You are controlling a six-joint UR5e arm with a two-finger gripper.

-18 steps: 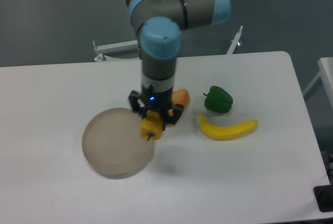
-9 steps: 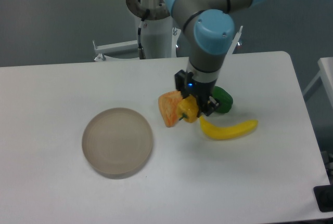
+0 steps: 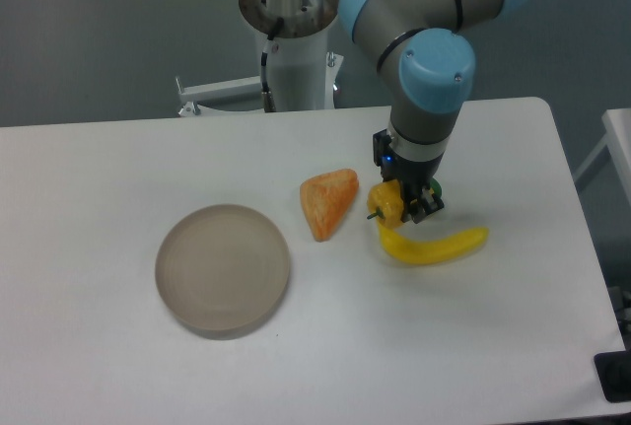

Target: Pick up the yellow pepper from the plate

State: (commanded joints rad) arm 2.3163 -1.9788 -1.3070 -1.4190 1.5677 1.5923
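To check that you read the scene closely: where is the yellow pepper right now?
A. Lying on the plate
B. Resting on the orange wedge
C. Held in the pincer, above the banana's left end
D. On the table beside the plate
C: the pincer grips the yellow pepper just above the banana, and the plate sits bare.

Pretty even overhead light – soft shadows under the hand (image 3: 405, 206), mild glare on the desk (image 3: 118, 366), slightly soft focus.

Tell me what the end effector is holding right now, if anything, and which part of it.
The end effector is shut on the yellow pepper, gripping its lobed body from the sides, stem pointing left. It hangs above the banana, well away from the plate.
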